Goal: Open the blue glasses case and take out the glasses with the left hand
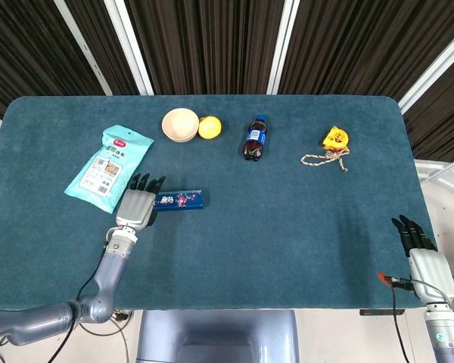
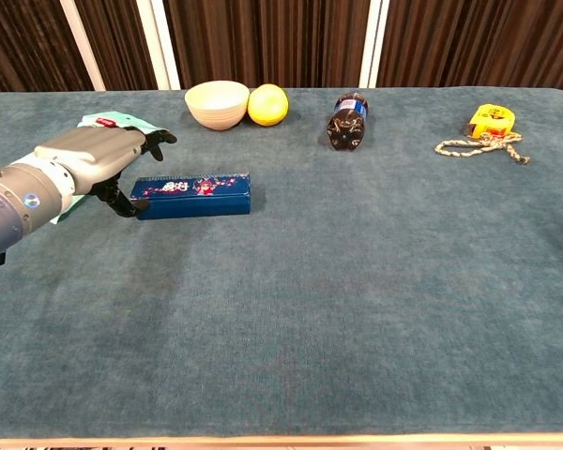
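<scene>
two cameras, one table

the head view looks steeply down from above the near edge, far enough to take in the whole teal table (image 1: pixel 287 227) and the dark slatted wall behind. the chest view sits low at the near edge, facing straight across the cloth toward that wall, closer in. both share the blue glasses case (image 1: pixel 178 200) (image 2: pixel 193 195), the left hand (image 1: pixel 136 206) (image 2: pixel 89 159) and the far row from bowl (image 1: pixel 181 124) (image 2: pixel 217 102) to tape measure (image 1: pixel 334 138) (image 2: pixel 490 119).
</scene>
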{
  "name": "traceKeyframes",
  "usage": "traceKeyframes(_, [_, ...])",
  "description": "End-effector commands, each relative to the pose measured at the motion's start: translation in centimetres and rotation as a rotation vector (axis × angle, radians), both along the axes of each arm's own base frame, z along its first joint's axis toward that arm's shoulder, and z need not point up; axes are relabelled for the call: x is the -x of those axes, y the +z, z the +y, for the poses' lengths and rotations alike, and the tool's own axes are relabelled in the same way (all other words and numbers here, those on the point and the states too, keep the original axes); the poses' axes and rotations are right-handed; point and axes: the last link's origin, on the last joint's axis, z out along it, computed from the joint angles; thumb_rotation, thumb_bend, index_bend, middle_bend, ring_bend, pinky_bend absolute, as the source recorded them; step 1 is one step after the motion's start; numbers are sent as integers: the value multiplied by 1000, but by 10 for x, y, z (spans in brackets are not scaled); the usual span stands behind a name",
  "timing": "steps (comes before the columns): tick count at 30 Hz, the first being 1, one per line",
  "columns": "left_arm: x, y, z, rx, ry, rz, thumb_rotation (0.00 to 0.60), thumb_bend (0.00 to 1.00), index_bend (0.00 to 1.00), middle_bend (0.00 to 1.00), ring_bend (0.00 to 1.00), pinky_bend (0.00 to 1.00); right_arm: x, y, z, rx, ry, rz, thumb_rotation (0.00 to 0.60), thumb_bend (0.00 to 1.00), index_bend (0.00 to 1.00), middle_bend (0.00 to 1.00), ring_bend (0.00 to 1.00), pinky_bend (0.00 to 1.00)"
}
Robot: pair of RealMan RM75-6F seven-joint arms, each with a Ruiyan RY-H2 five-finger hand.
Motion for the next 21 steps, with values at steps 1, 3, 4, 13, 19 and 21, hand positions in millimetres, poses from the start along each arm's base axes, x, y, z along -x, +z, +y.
traceKeyframes(1, [-1, -2, 1, 6, 6, 1, 600, 402, 0, 188, 0, 20, 0, 0, 0, 0, 0, 0, 600, 128, 0, 0, 0, 208])
traceKeyframes(3, [-1, -2, 1, 6, 9, 0, 600, 411, 0, 188, 0, 20, 0, 0, 0, 0, -1, 0, 600, 128, 0, 0, 0, 208])
traceKeyframes(4, [-1, -2, 1, 3, 10, -1, 600, 413, 0, 188, 0, 20, 0, 0, 0, 1, -1, 1, 600, 128, 0, 0, 0, 208])
traceKeyframes(13, [1, -3, 3, -4, 27, -5, 600, 419, 5, 191, 0, 20, 0, 0, 0, -1, -3, -1, 600, 129, 0, 0, 0, 208])
traceKeyframes(19, [3, -5, 5, -5, 42, -5, 600, 423, 9, 198, 0, 20, 0, 0, 0, 1, -3, -1, 600, 131, 0, 0, 0, 208])
traceKeyframes(21, [4, -5, 5, -5, 42, -3, 600, 427, 11, 204, 0, 20, 0, 0, 0, 1, -3, -1, 600, 131, 0, 0, 0, 208])
